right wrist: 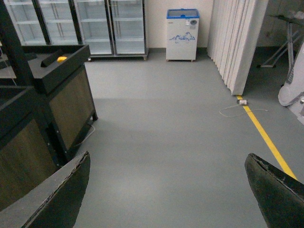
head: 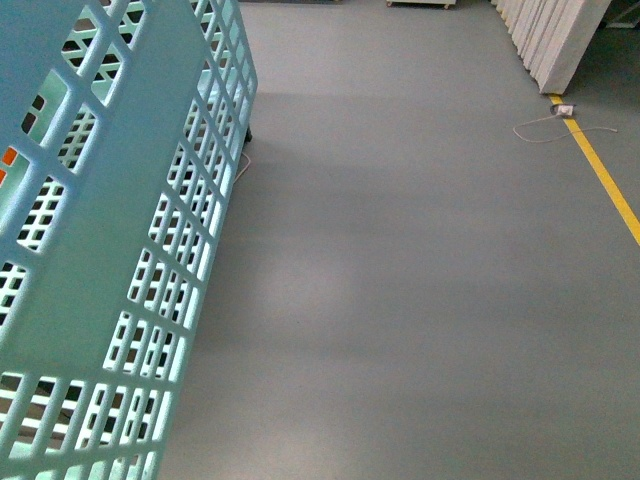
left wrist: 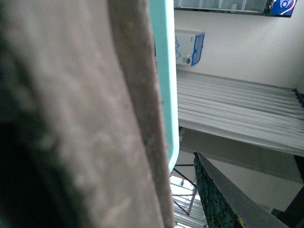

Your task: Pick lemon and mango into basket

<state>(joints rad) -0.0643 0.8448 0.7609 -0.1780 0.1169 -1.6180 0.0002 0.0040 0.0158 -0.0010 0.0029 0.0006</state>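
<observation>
The mint-teal basket (head: 110,240) hangs tilted at the left of the front view, its slotted wall close to the camera. A bit of orange (head: 7,157) shows through one slot. My left gripper (left wrist: 183,190) is shut on the basket's brown handle (left wrist: 71,118), beside the teal rim (left wrist: 164,71); only one dark finger (left wrist: 213,199) shows. My right gripper (right wrist: 167,159) is open over bare grey floor, holding nothing. A small yellow fruit (right wrist: 61,59) lies on top of a dark stand; it is too far away to tell lemon from mango.
The dark wooden display stand (right wrist: 66,99) fills the left of the right wrist view. Glass-door fridges (right wrist: 95,23) and a small chest freezer (right wrist: 183,34) line the far wall. A yellow floor line (head: 605,180), a loose cable (head: 545,128) and white folding panels (right wrist: 237,42) are on the right.
</observation>
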